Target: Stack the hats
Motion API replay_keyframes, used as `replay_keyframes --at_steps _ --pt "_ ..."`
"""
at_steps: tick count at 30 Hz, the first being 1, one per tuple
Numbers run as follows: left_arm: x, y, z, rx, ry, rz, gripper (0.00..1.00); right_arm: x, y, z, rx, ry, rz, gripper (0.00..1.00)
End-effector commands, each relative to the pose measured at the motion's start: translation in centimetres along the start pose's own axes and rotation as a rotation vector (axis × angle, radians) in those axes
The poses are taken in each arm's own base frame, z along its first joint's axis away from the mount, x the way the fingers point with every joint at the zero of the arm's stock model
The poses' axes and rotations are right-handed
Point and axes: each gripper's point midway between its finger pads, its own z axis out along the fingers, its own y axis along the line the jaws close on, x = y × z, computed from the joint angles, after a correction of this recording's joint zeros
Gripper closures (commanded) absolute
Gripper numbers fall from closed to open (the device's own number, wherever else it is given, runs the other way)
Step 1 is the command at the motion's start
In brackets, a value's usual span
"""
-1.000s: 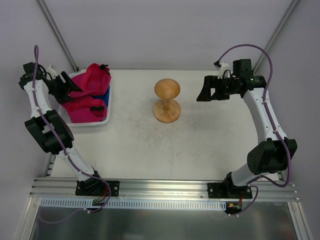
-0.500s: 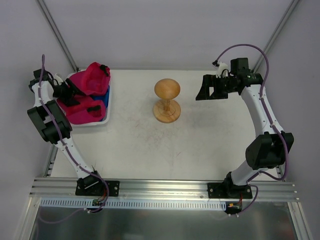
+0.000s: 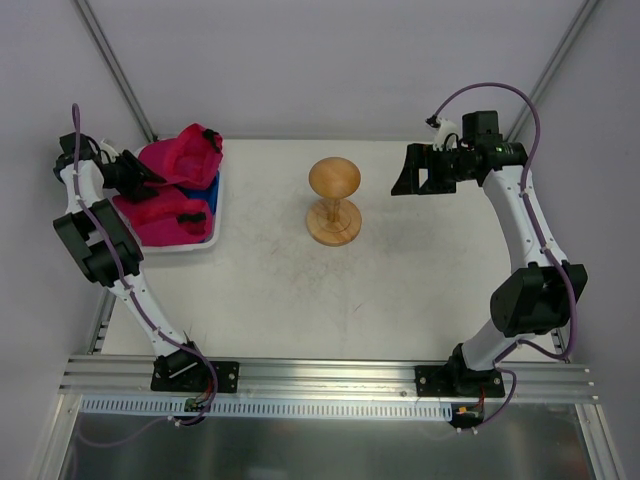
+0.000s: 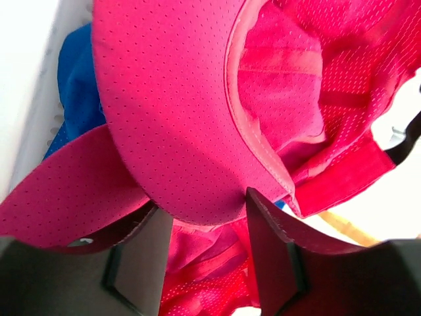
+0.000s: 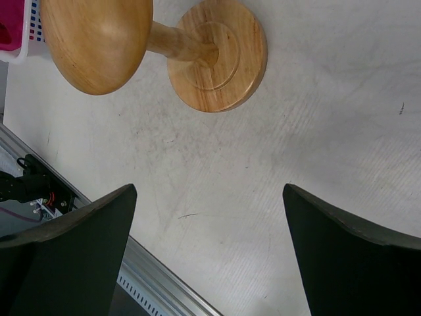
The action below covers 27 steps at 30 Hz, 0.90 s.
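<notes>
A white basket (image 3: 216, 214) at the back left holds the hats: a magenta hat (image 3: 182, 158) on top, a second magenta hat (image 3: 160, 218) below it and a blue hat (image 3: 206, 185) showing between them. My left gripper (image 3: 140, 172) reaches in from the basket's left side. In the left wrist view the top magenta hat's brim (image 4: 171, 118) pokes between the tips of the left gripper (image 4: 204, 201), whose fingers stand partly apart with fabric visible in the gap. The blue hat (image 4: 75, 72) lies behind. My right gripper (image 3: 408, 172) hangs wide open and empty above the table (image 5: 209, 187).
A tan wooden stand (image 3: 334, 200) with a round top (image 5: 99, 39) and disc base (image 5: 217, 56) stands mid-table, left of the right gripper. The basket's white wall (image 4: 26, 99) is close on the left gripper's left. Aluminium rails run along the near edge.
The left gripper's jaws have narrowed around the magenta brim, and its wrist has shifted slightly at the basket's left rim. The right arm has barely moved.
</notes>
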Motion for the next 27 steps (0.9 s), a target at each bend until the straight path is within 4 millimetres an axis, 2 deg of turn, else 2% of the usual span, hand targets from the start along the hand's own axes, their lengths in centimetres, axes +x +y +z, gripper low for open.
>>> replay_keyframes --at_steps 1,7,14,18,20,22,25,27 --pt "-2.1 -2.7 -2.5 0.051 -0.095 0.008 0.55 -0.8 0.6 -0.3 -0.019 -0.015 0.004 0.01" --pt "-2.5 -2.8 -2.1 0.053 -0.104 -0.027 0.57 -0.9 0.4 0.2 -0.024 -0.004 0.013 0.00" --pt "-3.3 -3.7 -3.4 0.029 -0.167 -0.063 0.78 -0.6 0.1 1.6 -0.031 0.028 0.015 0.01" --pt "-3.5 -3.8 -3.4 0.029 -0.174 -0.059 0.88 -0.3 0.4 2.2 -0.037 0.046 -0.004 0.00" --pt "-3.4 -4.4 -3.6 0.055 -0.163 -0.045 0.99 -0.2 0.4 2.2 -0.031 0.050 -0.010 0.00" --pt "-3.2 -5.0 -3.9 0.082 -0.157 -0.034 1.00 -0.4 0.1 1.9 -0.010 0.044 -0.033 0.01" --pt "-3.1 -8.3 -5.8 0.173 -0.164 0.040 1.00 -0.2 -0.5 1.1 0.028 0.043 -0.094 0.01" --pt "-3.0 -11.5 -7.4 0.251 -0.175 0.131 1.00 0.1 -1.0 0.5 0.058 0.048 -0.125 0.01"
